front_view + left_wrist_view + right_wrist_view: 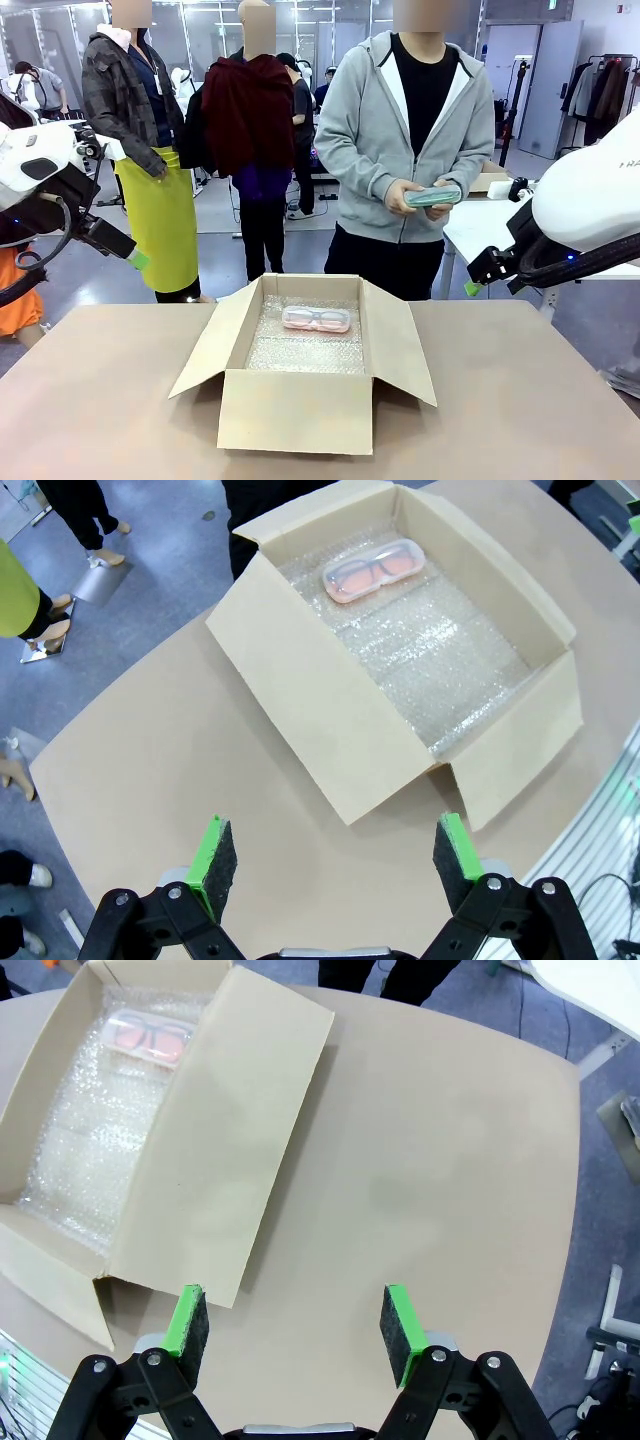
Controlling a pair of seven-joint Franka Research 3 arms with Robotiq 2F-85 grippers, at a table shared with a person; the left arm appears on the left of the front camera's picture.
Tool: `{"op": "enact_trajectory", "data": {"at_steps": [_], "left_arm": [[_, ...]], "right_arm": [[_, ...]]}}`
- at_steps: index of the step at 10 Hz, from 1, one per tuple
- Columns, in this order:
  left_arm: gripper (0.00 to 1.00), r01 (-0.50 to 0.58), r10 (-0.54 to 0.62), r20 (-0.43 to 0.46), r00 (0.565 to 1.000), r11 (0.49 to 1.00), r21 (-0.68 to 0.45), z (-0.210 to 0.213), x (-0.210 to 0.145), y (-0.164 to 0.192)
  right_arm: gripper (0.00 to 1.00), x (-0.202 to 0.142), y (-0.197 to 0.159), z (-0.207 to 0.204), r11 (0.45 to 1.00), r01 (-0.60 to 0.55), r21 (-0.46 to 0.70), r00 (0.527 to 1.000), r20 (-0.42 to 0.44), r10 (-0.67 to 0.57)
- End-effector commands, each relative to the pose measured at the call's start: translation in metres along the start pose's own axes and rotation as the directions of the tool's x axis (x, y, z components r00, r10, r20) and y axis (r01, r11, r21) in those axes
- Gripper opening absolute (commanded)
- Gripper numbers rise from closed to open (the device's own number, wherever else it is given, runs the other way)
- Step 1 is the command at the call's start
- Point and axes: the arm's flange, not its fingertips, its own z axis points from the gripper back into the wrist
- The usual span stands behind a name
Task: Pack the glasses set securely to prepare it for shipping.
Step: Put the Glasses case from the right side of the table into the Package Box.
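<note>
At the middle of the table (520,400), in the front view, an open cardboard box (300,410) stands with its four flaps folded outward. Its floor is lined with bubble wrap (305,350). The pale pink case (316,319) lies flat on the wrap, close to the far wall of the box, long side running left to right. On the far side of the table a person (360,130) in a grey hooded jacket holds the mint green case (432,196) in both hands at waist height, well apart from the box. The left arm (35,170) hangs raised at the left edge and the right arm (590,200) at the right edge, both above the table and away from the box.

In the left wrist view, the left gripper (335,852) has its green pads spread wide with nothing between them. It hovers over bare table near a corner of the box. The pink case shows at the far end of the box, glasses visible through its lid.

In the right wrist view, the right gripper (293,1328) also has its pads apart and pinches nothing. It hovers over bare table just beside one outfolded flap (230,1140), with the pink case beyond it in the box.
</note>
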Motion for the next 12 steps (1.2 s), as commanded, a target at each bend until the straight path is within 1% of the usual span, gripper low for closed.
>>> {"op": "enact_trajectory", "data": {"at_steps": [1, 12], "left_arm": [[1.0, 0.001, -0.001, 0.008, 1.0, 1.0, -0.013, 0.0017, -0.0008, 0.0009], [1.0, 0.001, -0.001, 0.008, 1.0, 1.0, -0.013, 0.0017, -0.0008, 0.0009]], "right_arm": [[0.87, 0.0017, 0.0001, -0.0021, 1.0, 0.0, -0.003, 1.0, 0.01, 0.0], [0.87, 0.0017, 0.0001, -0.0021, 1.0, 0.0, -0.003, 1.0, 0.01, 0.0]]}}
